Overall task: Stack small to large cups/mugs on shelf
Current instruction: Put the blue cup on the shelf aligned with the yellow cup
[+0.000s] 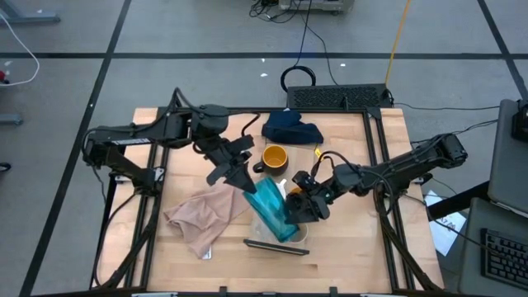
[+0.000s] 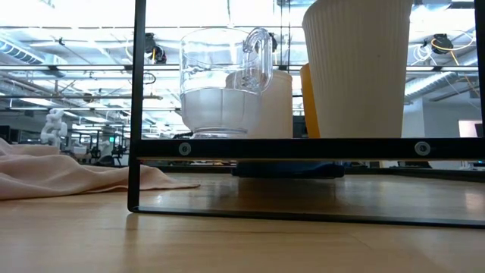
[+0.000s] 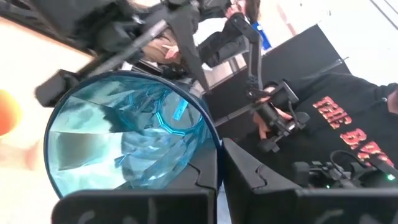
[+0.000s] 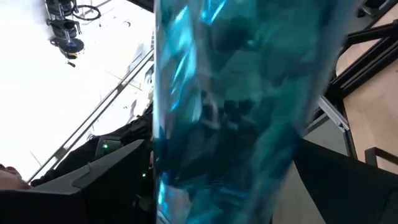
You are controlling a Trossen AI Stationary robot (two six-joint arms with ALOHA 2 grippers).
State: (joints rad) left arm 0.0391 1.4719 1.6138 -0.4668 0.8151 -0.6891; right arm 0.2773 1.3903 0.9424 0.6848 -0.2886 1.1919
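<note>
High view: both arms meet near the middle of the counter (image 1: 363, 247), over the teal tumbler (image 1: 271, 210). The tumbler is tilted, lying slantwise, at about 6 o'clock from the dark yellow-lined mug (image 1: 275, 157).
Left end effector (image 1: 244, 180): clamped narrow on the tumbler's rim. In the left wrist view the dark fingers (image 3: 205, 168) pinch the rim wall with the open mouth of the teal tumbler (image 3: 127, 140) facing the camera.
Right end effector (image 1: 304, 206): spread as wide as it goes, sitting at 3 o'clock of the tumbler, right up against it. The right wrist view is filled by the tumbler's side (image 4: 236, 106), so it's lined up around the body, but I honestly can't tell if the pads are touching.
Shelf (image 1: 276, 245): its dark end shows at 6 o'clock of the tumbler, just beside it. In the low view a clear cup (image 2: 220, 83), a white mug (image 2: 276, 106), something orange (image 2: 307, 98) and a ribbed beige cup (image 2: 356, 68) already stand in a row on it.
Other stuff: a pinkish cloth (image 1: 202, 216) at 9 o'clock of the tumbler, a dark blue cloth (image 1: 290, 128) at 12 o'clock of the yellow-lined mug.
Step in hand: looks to me like a handover or re-grip of the tumbler, the biggest piece, between the two arms.
Next move: I'd guess the right one has to close on the body before the left lets go of the rim, then stand it upright at the large end of the row. It's slick and tall, so tipping is the worry.
</note>
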